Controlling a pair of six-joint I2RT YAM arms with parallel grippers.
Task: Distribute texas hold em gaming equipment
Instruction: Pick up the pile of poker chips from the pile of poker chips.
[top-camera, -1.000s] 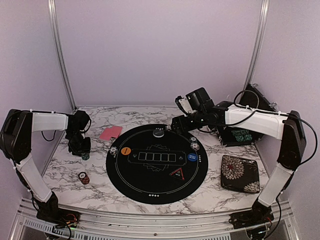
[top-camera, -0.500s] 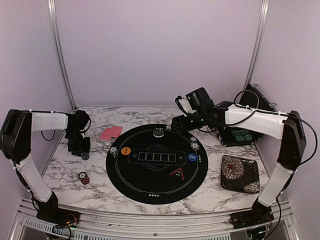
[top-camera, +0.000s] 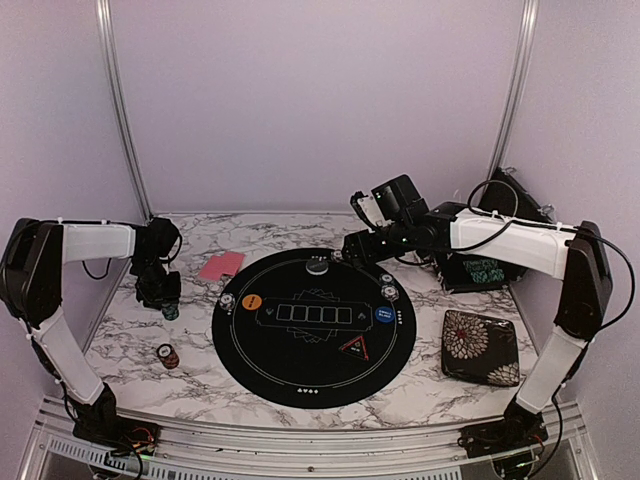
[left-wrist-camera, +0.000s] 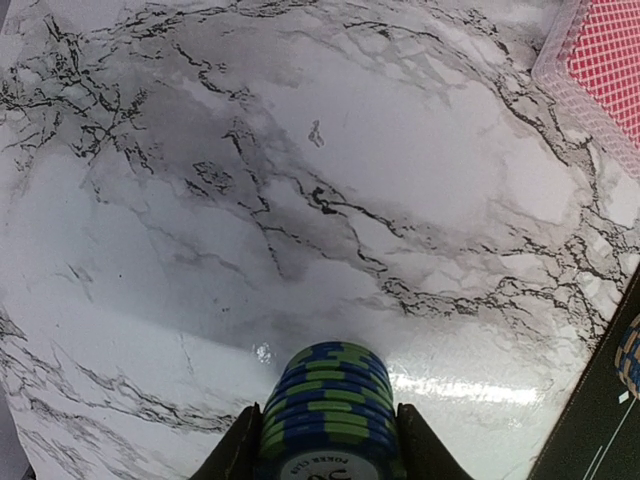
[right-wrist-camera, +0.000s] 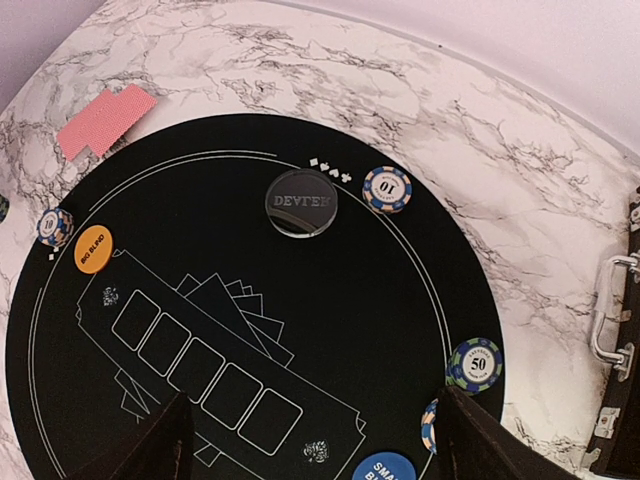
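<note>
The left gripper (left-wrist-camera: 328, 445) pinches a blue-and-green chip stack (left-wrist-camera: 328, 395) between its fingers. It is low over the marble table (left-wrist-camera: 200, 200), just left of the black mat (top-camera: 310, 385) and near the pink-red cards (left-wrist-camera: 605, 60). Since one second ago it has hardly moved, and the right gripper (right-wrist-camera: 310, 440) stays spread above the mat's far side. I judge this stack is not yet delivered to its place.

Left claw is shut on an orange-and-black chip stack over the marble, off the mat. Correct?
No. The chip stack in the left claw is blue and green, as the left wrist view shows. The rest holds.
</note>
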